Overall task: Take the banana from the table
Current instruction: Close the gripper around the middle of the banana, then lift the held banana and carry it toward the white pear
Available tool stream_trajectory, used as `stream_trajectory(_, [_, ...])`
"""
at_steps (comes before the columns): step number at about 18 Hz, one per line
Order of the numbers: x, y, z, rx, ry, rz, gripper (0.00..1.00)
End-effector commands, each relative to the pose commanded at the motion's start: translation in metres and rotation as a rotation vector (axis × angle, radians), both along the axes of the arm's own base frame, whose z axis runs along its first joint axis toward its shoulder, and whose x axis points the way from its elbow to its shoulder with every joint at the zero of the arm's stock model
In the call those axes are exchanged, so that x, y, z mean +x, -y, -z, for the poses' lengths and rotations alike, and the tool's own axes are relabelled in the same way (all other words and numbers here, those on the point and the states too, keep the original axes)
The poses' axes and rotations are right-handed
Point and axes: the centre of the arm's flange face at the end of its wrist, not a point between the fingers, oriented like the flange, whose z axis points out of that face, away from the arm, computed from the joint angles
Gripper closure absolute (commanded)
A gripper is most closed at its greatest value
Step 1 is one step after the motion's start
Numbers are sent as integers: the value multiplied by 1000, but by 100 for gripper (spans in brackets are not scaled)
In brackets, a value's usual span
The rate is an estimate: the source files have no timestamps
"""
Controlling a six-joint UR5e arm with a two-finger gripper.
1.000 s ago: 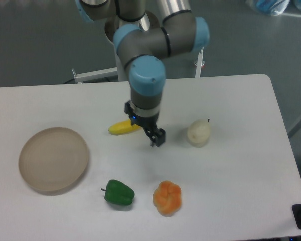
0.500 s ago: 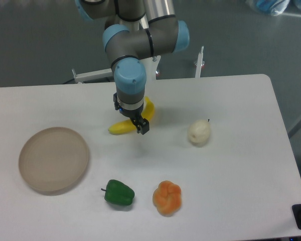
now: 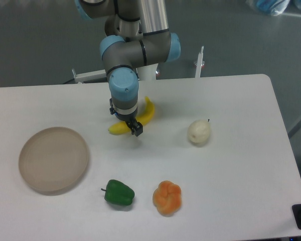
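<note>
Banana [image 3: 147,111] lying flat on the white counter [image 3: 241,165], a little toward 11 o'clock of the counter's middle, curved, one end pointing to 1 o'clock and the other to 8 o'clock. Middle stretch hidden behind the arm's wrist and the pincer [image 3: 133,127]. Pincer hanging straight over the banana's lower half, dark fingertips down by the fruit's 5 o'clock edge; whether touching the fruit cannot be told. Jaws open. Grey and blue arm [image 3: 124,85] reaching in from 12 o'clock, its base past the counter's far edge.

Cream-white pear [image 3: 198,132] at 3 o'clock of the banana, well apart, small dark stem at its top. Orange lobed fruit [image 3: 167,197] at 5 o'clock of the banana, near the front edge. Green pepper [image 3: 119,193] just to 9 o'clock of the orange fruit, not touching it, stem pointing to 9 o'clock. Round beige plate [image 3: 53,159] at 8 o'clock of the banana, well apart, nothing on it. White bracket [image 3: 93,76] behind the counter's far edge at 12 o'clock, beside the arm's base.
</note>
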Motion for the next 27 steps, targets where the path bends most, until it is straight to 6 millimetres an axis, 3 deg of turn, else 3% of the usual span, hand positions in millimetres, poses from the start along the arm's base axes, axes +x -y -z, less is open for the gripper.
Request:
stream_trajectory(2, [-4,-8,-8,20,-11,3,86])
stream_trajectory(8, [-22,-33,-49,96,-61,2,87])
stream_trajectory(10, [-39,-44,-72,135,-79,-7,87])
stream_trajectory(14, [-101,-49,-125,181,-116,-96,87])
stream_trajectory(19, [-156,-88,-179,139,-91,-110,90])
stream_trajectory(21, [-178,-95,-173,133,-89,-107,91])
stream_trajectory(24, [-213,-89,-164,138,-90,-82,91])
stream_trajectory(27, [-222,-93,-159,139,-83,3,89])
